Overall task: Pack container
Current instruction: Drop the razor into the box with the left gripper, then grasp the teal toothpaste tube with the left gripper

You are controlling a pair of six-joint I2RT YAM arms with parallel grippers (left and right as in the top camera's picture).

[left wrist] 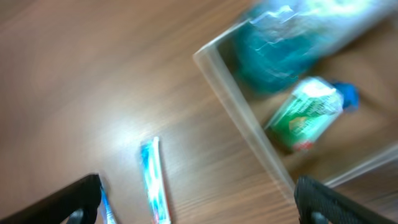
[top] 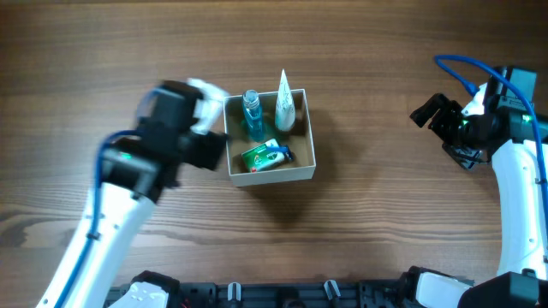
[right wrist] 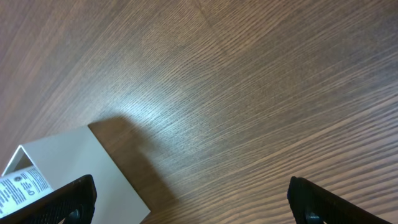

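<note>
The container (top: 274, 177) is a square box with white walls and a tan inside, at the table's middle. In it are a blue bottle (top: 252, 116), a white tube (top: 283, 103) and a green packet (top: 265, 156). My left gripper (top: 204, 128) is open and empty, just left of the box. The left wrist view is blurred and shows the box rim (left wrist: 242, 121), the bottle (left wrist: 273, 50), the packet (left wrist: 305, 112) and a thin blue-and-white stick (left wrist: 154, 183) on the table between my open left fingers (left wrist: 199, 211). My right gripper (top: 428, 114) is open and empty, far right of the box.
A second blue-and-white stick (left wrist: 106, 208) lies by my left finger. The right wrist view shows bare wood between the right gripper's fingers (right wrist: 193, 208), the box's white wall (right wrist: 74, 162) and the tube's label (right wrist: 22, 183). Both sticks are hidden under the left arm in the overhead view.
</note>
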